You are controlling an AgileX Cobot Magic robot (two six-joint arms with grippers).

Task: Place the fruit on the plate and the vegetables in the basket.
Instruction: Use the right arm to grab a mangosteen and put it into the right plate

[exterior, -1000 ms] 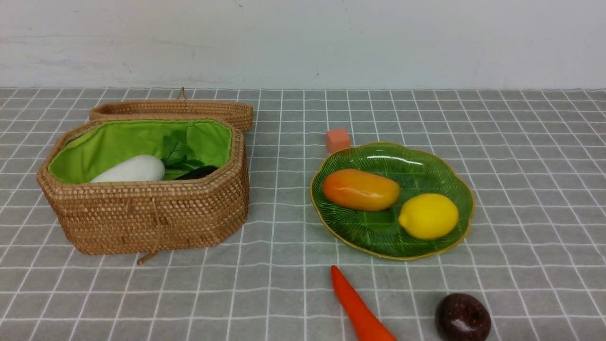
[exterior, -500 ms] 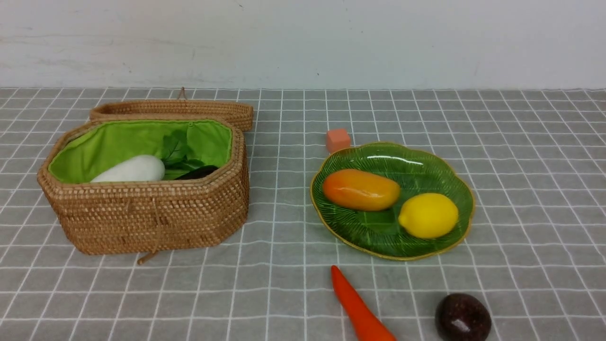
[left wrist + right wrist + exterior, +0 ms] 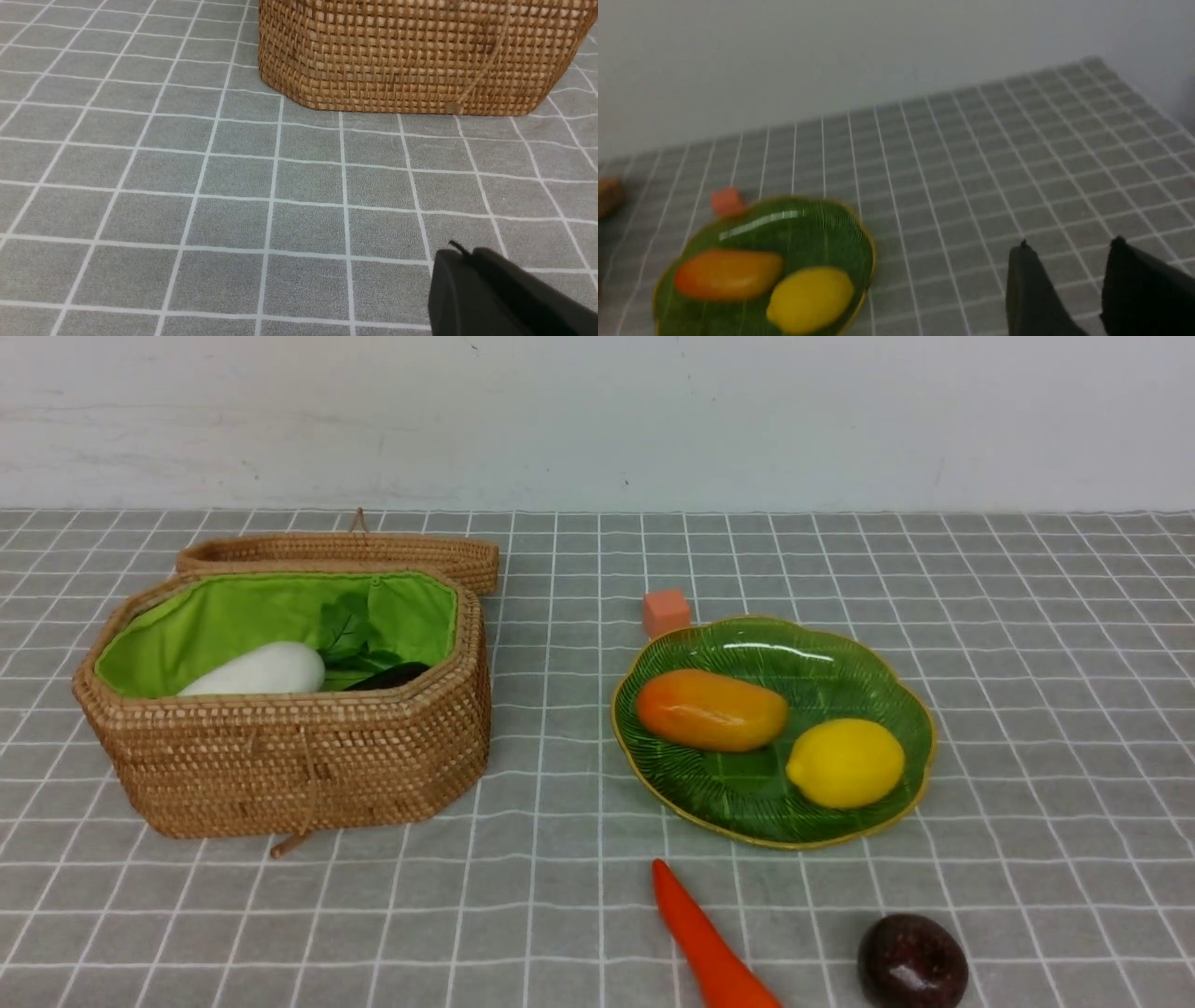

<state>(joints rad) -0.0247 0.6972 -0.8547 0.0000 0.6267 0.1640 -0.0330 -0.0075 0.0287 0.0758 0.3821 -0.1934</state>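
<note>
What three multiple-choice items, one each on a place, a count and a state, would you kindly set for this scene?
1. The carrot lies: A in the basket; B on the plate; C on the cloth in front of the plate.
2. Fruits on the plate: A one; B two; C three.
3. The basket's lid is: A shut; B open, laid back; C missing.

Answers:
1 C, it lies on the cloth, nearer the camera than the plate.
2 B, only the mango and lemon are on it; the maroon fruit is on the cloth.
3 B, the lid lies behind the basket and the radish shows inside.
</note>
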